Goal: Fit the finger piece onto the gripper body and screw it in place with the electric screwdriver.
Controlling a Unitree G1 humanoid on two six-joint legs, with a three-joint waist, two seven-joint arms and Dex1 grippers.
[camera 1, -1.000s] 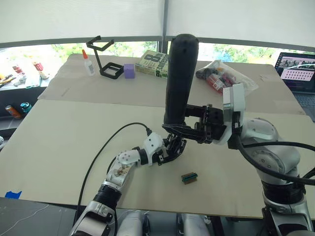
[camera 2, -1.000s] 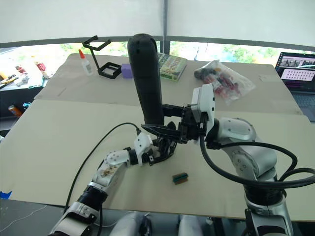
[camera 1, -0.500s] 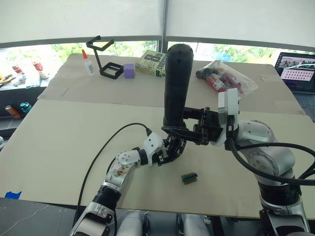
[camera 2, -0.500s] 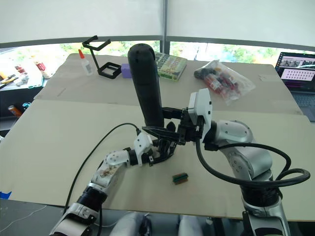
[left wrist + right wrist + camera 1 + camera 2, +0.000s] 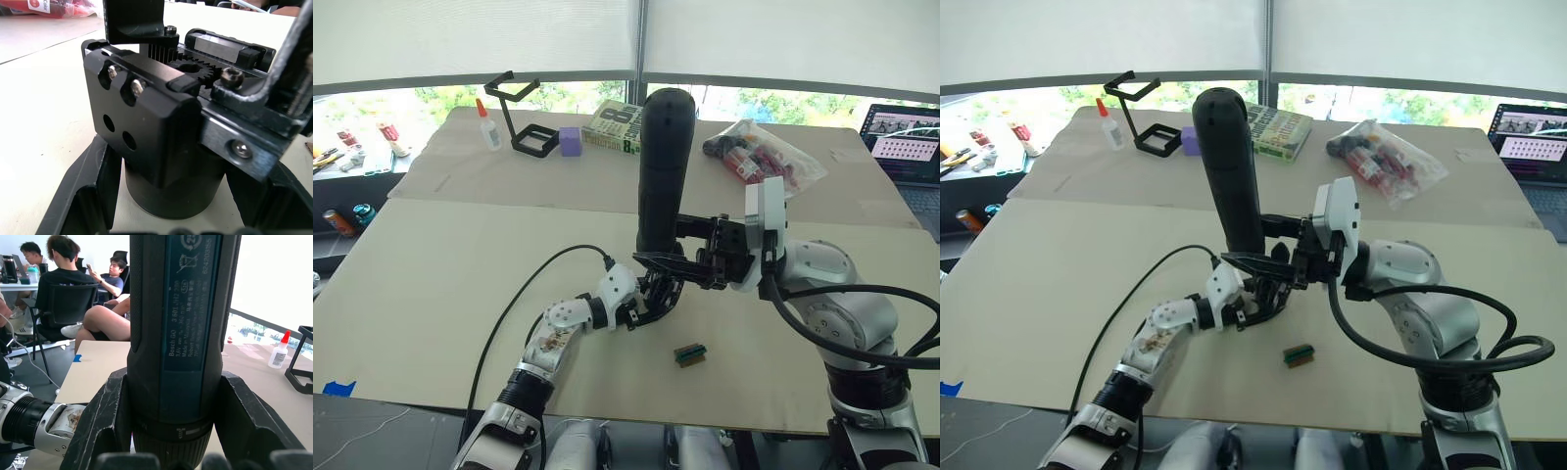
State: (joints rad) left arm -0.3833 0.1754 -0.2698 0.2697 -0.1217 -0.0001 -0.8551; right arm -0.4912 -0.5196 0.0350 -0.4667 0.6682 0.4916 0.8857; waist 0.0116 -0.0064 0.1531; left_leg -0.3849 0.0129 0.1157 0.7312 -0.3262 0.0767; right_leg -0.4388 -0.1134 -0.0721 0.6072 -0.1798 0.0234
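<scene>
**Screwdriver upright over the gripper body, mid-desk**

The small chunky black gripper body (image 5: 656,297) is the landmark: it stands on the bare tan desk (image 5: 440,284), well in from every edge. The left gripper (image 5: 644,304) reaches it from the robot's left, its black fingers (image 5: 83,196) set on either side of the rounded base and clamped on it. In the left wrist view a toothed gear and screw heads show on the body's top face.

Directly above the gripper body the thick black cylindrical electric screwdriver (image 5: 662,166) stands nearly upright, lower end still in the air above the body's top; the bit itself is hidden. The right gripper (image 5: 680,259) comes in from the robot's right, its fingers (image 5: 105,416) clamped around the screwdriver's lower barrel.

A small green-brown block (image 5: 689,353) lies near the gripper body on the side toward the robot, apart from both grippers. Open desk surrounds the body to the left and right. Far beyond it, along the back edge, stand a black wire-frame stand (image 5: 522,116), a white glue bottle (image 5: 488,125), a purple cube (image 5: 571,141), a book (image 5: 615,127) and a clear plastic bag of items (image 5: 761,152).

Since a second ago the right arm and the screwdriver have barely moved; the gripper body and block have not moved.
</scene>
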